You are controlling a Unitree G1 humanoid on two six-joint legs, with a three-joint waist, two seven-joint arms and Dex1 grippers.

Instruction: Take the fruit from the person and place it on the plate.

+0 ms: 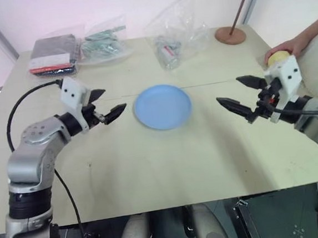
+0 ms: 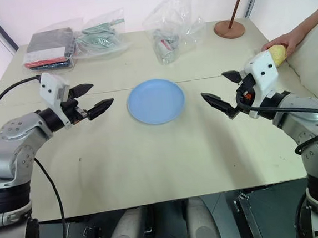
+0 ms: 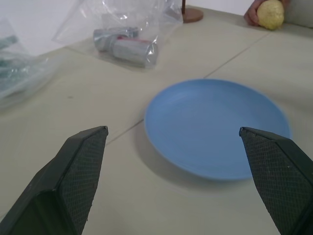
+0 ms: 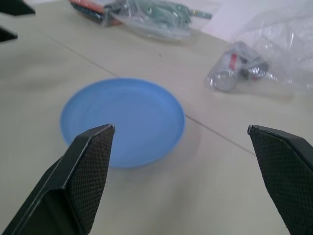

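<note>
The near half of the table [image 2: 152,169] is bare from its front edge up to the grippers, giving open surface between the two arms. The left gripper [image 2: 88,100] hovers above the table left of the plate [image 2: 156,101], its two black fingers spread apart and holding nothing. The right gripper [image 2: 222,91] hovers right of the plate, fingers likewise spread wide and empty. Both point inward toward the plate, each separated from its rim by a strip of bare table.

The plate is round, flat and light blue, lies at the table's centre, and carries nothing.

Beyond the plate, a clear plastic bag [image 2: 171,31] holds cylindrical metallic items. A second clear bag [image 2: 99,38] with green contents lies at the far left, next to a dark flat package [image 2: 50,49] with a red edge near the far left corner. A brown round stand base [image 2: 229,28] with a thin rod rising from it occupies the far right corner.

The fruit [image 2: 276,53] is pale yellow, lumpy and oval. It sits in the person's hand [image 2: 287,42] at the table's right edge, just behind the right gripper's wrist housing and well apart from the plate.
</note>
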